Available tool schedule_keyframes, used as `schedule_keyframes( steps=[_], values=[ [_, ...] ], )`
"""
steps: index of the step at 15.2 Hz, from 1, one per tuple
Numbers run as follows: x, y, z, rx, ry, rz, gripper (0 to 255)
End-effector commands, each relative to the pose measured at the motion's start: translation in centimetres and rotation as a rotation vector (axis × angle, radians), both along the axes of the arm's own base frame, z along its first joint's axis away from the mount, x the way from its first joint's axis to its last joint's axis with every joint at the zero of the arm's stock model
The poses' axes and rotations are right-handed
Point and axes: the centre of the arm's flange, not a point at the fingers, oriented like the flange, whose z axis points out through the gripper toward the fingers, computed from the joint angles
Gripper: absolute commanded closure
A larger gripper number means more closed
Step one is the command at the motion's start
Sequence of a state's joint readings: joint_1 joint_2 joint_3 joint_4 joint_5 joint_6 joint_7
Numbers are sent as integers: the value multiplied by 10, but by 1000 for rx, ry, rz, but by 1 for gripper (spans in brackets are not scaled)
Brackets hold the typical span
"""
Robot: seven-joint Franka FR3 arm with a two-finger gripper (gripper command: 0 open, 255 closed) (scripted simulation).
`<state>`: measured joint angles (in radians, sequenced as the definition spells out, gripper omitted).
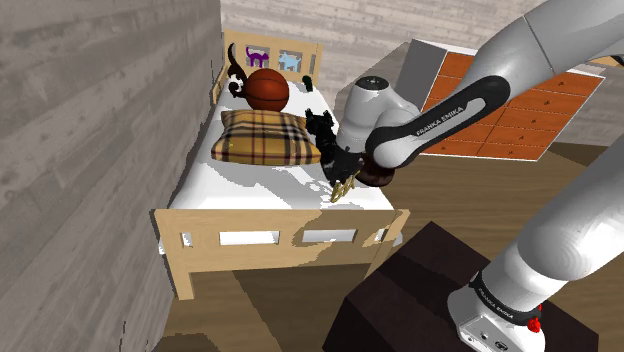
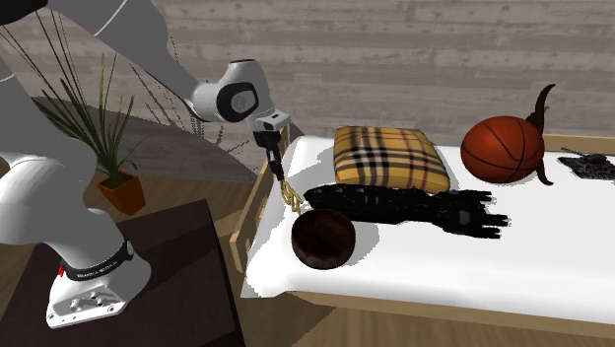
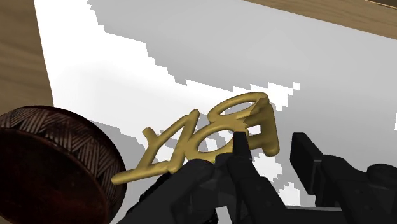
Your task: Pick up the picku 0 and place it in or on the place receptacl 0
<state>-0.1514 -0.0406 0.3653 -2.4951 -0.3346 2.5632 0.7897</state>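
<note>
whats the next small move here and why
Probably shift the tool sideways toward the dark bowl. It is shut on the gold ornament, which hangs above the white bed, beside the bowl rather than over its opening, so releasing now would likely miss.

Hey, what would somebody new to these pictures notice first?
Probably the white arm's black hand holding a small gold trinket over the foot end of the white bed, beside a dark carved bowl. Next comes the orange basketball at the headboard end, just beyond a tan plaid pillow.
</note>
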Motion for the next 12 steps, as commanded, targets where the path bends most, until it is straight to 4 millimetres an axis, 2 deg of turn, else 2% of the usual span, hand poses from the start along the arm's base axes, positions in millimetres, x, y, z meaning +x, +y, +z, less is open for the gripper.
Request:
schedule_keyframes(
  steps=[1, 8, 12],
  values=[
    [0, 0, 0, 0, 0, 0, 255],
    [0, 0, 0, 0, 0, 0, 255],
    [0, 0, 21, 0, 0, 0, 255]
  ],
)
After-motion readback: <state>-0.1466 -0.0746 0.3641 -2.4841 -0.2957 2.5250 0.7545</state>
